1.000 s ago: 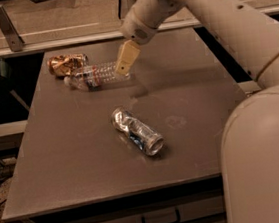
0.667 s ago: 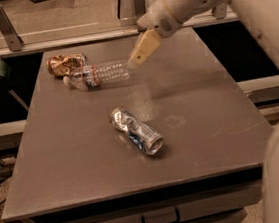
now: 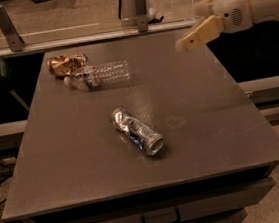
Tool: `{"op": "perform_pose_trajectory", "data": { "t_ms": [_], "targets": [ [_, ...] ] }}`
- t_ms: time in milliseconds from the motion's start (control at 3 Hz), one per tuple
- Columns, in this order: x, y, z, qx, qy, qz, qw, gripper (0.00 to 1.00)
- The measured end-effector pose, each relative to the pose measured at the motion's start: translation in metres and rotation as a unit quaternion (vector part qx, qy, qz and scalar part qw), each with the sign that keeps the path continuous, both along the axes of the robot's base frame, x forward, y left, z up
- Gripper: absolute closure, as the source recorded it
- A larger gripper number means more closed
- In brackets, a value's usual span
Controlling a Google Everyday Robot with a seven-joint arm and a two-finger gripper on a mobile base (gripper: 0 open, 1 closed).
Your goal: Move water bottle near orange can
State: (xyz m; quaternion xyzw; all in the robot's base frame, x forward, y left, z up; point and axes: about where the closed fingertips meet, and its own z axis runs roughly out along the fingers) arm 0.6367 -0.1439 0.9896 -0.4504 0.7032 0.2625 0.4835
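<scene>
Plainly, the bottle lies on its side near the far-left corner of the table. Its long axis runs about parallel to the far edge, with the capped end pointing at the left edge and the base pointing toward the middle of the top. The orange can lies just beyond that capped end, closer to the far edge. The two are just beside each other, and whether they touch I cannot tell. Judged from this, the bottle is as near the can as the task asks.

From the bottle, the gripper is well off to the right. It hangs in the air above the far-right part of the top, close to the right edge, and its tip points down and left, roughly back along the bottle's axis. It holds nothing that I can see, and it is wide open.

So any further reach would run leftward along the far edge and meet the bottle's base end first, end on. Gripping it across the ribbed body would call for a turn of the wrist.

A silver can lies on its side near the middle of the table. It is nearer the front edge than the bottle is, and clear of that line.
</scene>
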Motion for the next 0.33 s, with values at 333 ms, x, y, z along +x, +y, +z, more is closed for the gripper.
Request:
{"op": "perform_pose_trajectory", "data": {
  "t_ms": [333],
  "targets": [
    [-0.0143, -0.0445, 0.0023, 0.008, 0.002, -0.035, 0.9994, 0.00]
  ]
}}
